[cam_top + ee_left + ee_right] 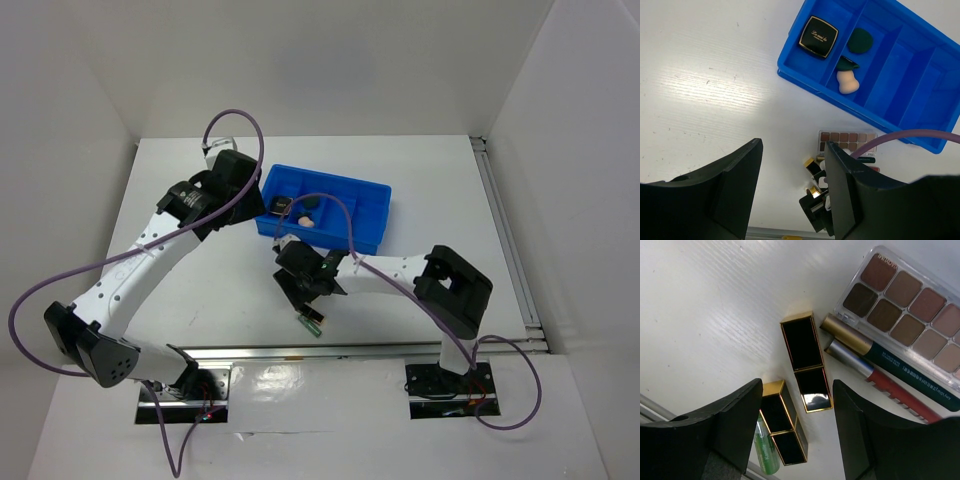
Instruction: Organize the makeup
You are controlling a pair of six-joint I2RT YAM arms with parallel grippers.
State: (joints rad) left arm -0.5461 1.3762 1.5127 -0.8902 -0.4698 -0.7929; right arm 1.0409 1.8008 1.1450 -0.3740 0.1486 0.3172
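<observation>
My right gripper (797,386) hangs open low over the table, just above two black-gold cases. One case (806,360) lies between the fingers, the other (784,422) lies beside the left finger. Neither is gripped. A pinkish flat palette (907,310) and two thin pencils, one dark green (880,356) and one red (890,386), lie just beyond. My left gripper (793,145) is open and empty, high above the table beside the blue tray (805,77). In the tray rest a black square compact (818,36), a dark green round piece (860,41) and a peach sponge (847,82).
A green tube (765,450) lies by the lower case, close to the metal rail at the table's near edge (330,350). White walls close in the table on the left, back and right. The right arm's purple cable (920,135) crosses in front of the tray.
</observation>
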